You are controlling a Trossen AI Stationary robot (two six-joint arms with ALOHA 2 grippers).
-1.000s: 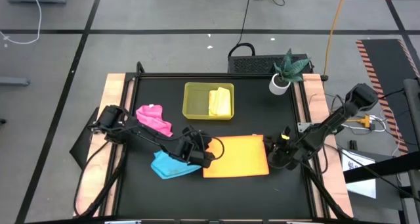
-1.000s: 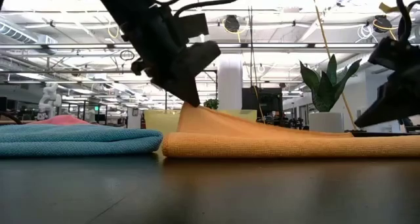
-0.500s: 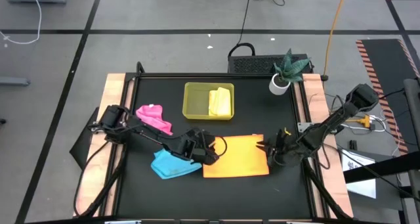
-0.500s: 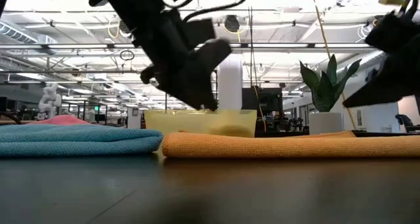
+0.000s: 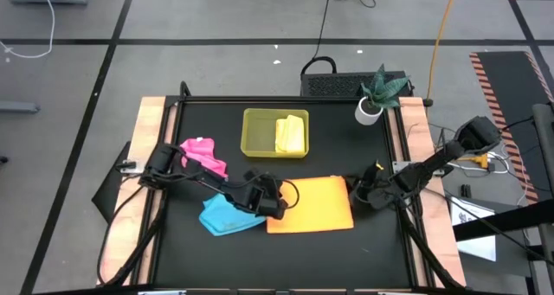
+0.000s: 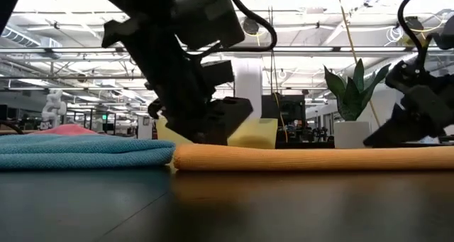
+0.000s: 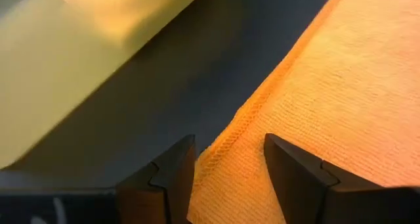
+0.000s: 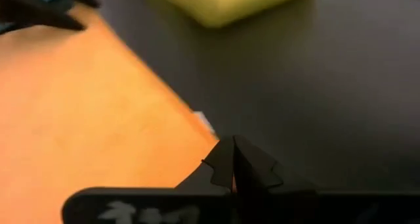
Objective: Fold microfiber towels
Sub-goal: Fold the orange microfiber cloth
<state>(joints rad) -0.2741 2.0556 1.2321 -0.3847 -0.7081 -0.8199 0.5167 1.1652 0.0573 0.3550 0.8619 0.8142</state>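
Lying flat near the front of the black counter [image 5: 372, 148], the orange towel [image 5: 316, 206] has the blue towel [image 5: 223, 217] bunched just beside its left edge, and bare counter runs along its front edge. The left gripper [image 5: 279, 197] sits at the orange towel's left edge with its fingers [image 7: 172, 178] apart, one on each side of the hem and holding nothing, while the right gripper [image 5: 357, 191] sits at the back right corner with its fingers closed on the towel's edge. Farther back, past an open strip of counter, the pink towel [image 5: 203, 155] lies at the left and the yellow towel [image 5: 290, 134] rests folded in the yellow-green tray [image 5: 257, 132].
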